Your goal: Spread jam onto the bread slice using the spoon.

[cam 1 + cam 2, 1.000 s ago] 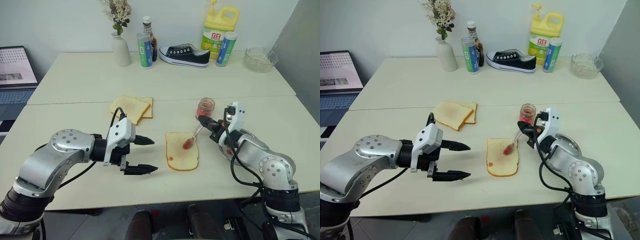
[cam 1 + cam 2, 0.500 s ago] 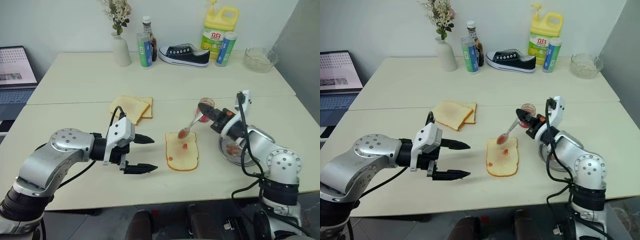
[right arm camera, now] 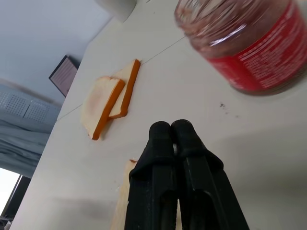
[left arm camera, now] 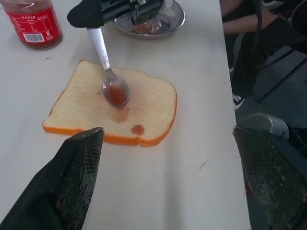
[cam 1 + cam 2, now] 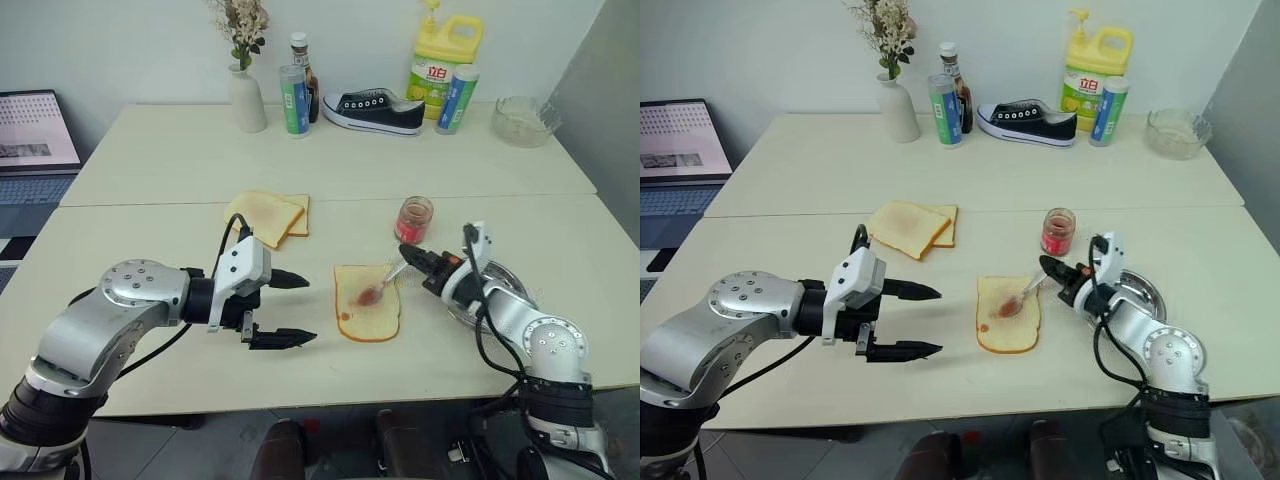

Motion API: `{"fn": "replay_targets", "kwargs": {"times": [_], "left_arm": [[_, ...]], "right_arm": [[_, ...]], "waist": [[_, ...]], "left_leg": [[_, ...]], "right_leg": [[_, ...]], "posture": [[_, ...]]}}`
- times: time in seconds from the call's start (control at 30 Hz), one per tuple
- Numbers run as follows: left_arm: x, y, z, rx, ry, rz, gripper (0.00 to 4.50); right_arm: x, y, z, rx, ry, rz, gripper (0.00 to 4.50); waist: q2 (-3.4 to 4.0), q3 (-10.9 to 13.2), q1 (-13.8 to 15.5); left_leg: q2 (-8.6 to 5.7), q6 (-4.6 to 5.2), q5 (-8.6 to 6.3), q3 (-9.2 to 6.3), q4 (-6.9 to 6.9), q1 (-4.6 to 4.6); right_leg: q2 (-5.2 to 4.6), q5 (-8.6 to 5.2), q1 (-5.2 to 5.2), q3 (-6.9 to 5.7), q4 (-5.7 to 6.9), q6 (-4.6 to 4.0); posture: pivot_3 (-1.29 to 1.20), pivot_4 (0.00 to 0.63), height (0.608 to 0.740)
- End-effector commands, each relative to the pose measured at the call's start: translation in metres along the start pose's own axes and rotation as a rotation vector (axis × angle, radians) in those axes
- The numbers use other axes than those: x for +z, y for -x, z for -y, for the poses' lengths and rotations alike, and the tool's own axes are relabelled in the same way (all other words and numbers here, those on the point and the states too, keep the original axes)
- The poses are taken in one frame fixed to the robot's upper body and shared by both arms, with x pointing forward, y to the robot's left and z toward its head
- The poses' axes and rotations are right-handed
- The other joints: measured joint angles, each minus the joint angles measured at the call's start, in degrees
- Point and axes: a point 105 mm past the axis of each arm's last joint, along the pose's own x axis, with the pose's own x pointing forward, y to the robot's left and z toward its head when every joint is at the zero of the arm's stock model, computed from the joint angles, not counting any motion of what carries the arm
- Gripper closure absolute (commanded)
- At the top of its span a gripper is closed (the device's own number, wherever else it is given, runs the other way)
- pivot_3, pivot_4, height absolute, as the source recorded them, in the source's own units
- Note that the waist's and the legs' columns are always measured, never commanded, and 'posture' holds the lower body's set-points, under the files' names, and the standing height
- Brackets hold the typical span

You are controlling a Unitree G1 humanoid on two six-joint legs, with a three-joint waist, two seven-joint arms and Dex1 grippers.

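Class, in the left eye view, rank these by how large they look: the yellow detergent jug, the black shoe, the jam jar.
1. black shoe and yellow detergent jug: too alike to rank
2. jam jar: smallest, though nearest the camera

Office-like room, pale tables [image 5: 300, 160], laptop [image 5: 35, 135], plain white wall [image 5: 130, 40]

Yellow detergent jug [image 5: 443, 54]: label reads "立白". Jam jar [image 4: 31, 22]: barcode, print unreadable.

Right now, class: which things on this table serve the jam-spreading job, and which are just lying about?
Belong to the job: bread slice, spoon, jam, jam jar.

Lying about: spare bread slices, sneaker, yellow detergent jug, flower vase, glass bowl, metal dish.
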Motion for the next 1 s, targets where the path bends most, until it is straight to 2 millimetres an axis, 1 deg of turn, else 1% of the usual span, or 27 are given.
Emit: {"fn": "replay_targets", "kwargs": {"times": [0.03,0.13,0.27,0.37,0.43,0.5,0.57,0.63,0.7,0.8,0.9,1.0], "left_arm": [[0.009,0.002,-0.001,-0.003,-0.048,0.016,0.00],[0.010,0.001,-0.002,-0.007,-0.052,0.017,0.00],[0.010,0.003,-0.003,-0.009,-0.057,0.013,0.00],[0.011,0.005,-0.003,-0.007,-0.057,0.009,0.00],[0.011,0.006,-0.003,-0.006,-0.056,0.008,0.00],[0.011,0.006,-0.002,-0.003,-0.055,0.007,0.00],[0.011,0.006,-0.001,0.000,-0.054,0.006,0.00],[0.010,0.007,-0.001,0.003,-0.051,0.004,0.00],[0.010,0.007,-0.001,0.005,-0.050,0.003,0.00],[0.010,0.007,-0.001,0.006,-0.048,0.002,0.00],[0.010,0.007,-0.001,0.002,-0.050,0.003,0.00],[0.010,0.006,-0.002,-0.003,-0.053,0.005,0.00]], "right_arm": [[0.020,0.010,0.003,-0.024,0.025,0.067,4.47],[0.026,0.010,-0.005,-0.008,0.028,0.089,4.47],[0.034,0.003,-0.038,0.098,-0.027,0.124,4.47],[0.032,-0.004,-0.057,0.155,-0.077,0.124,4.47],[0.029,-0.009,-0.061,0.161,-0.092,0.116,4.47],[0.018,-0.017,-0.059,0.150,-0.094,0.089,4.47],[0.008,-0.022,-0.051,0.133,-0.092,0.061,4.47],[0.000,-0.023,-0.037,0.098,-0.081,0.042,4.47],[-0.002,-0.022,-0.023,0.060,-0.070,0.036,4.47],[0.001,-0.016,-0.006,0.015,-0.053,0.046,4.47],[0.012,-0.007,0.008,-0.024,-0.039,0.082,4.47],[0.023,0.001,0.012,-0.035,-0.034,0.112,4.47]], "waist": [[0.00,0.00,-0.03],[0.00,0.00,-0.08],[0.00,0.00,-0.17],[0.00,0.00,-0.27],[0.00,0.00,-0.22],[0.00,0.00,-0.22],[0.00,0.00,-0.15],[0.00,0.00,-0.07],[0.00,0.00,-0.05],[0.00,0.00,-0.08],[0.00,0.00,-0.04],[0.00,0.00,-0.05]], "left_leg": [[0.00,0.00,0.00,0.00,0.00,0.00],[0.00,0.00,0.00,0.00,-0.01,0.01],[0.02,0.00,0.00,0.00,-0.01,0.00],[0.03,0.00,0.00,-0.01,-0.02,0.01],[0.04,0.00,0.00,-0.03,-0.02,0.00],[0.04,0.00,0.00,-0.02,-0.02,-0.01],[0.03,0.00,0.00,-0.01,-0.02,-0.01],[0.02,0.00,0.00,-0.02,-0.01,-0.01],[0.01,0.00,0.00,-0.01,-0.01,-0.01],[0.01,0.00,0.00,0.00,-0.01,-0.01],[0.02,0.00,0.00,-0.01,-0.01,0.01],[0.00,0.00,0.00,0.00,0.00,0.01]], "right_leg": [[0.00,0.00,0.00,0.00,0.00,0.00],[0.01,0.00,0.00,0.00,0.01,0.00],[0.02,0.00,-0.01,0.01,0.02,0.00],[0.03,0.01,-0.03,0.01,0.04,-0.01],[0.04,0.01,-0.02,0.00,0.02,-0.02],[0.03,0.01,-0.02,0.00,0.01,-0.02],[0.02,0.02,-0.02,0.00,0.01,-0.03],[0.02,0.01,-0.02,0.00,0.00,-0.02],[0.01,0.01,-0.02,-0.01,0.00,-0.02],[0.01,0.01,-0.02,0.00,0.01,-0.02],[0.01,0.01,-0.01,-0.02,0.01,-0.01],[0.01,0.01,0.00,-0.01,0.01,-0.01]], "posture": [[0.00,0.150,0.740],[0.00,0.150,0.740],[0.00,0.150,0.740],[0.00,0.150,0.740],[0.00,0.150,0.740],[0.00,0.150,0.740],[0.00,0.150,0.740],[0.00,0.150,0.740],[0.00,0.150,0.740],[0.00,0.150,0.740],[0.00,0.150,0.740],[0.00,0.150,0.740]]}}
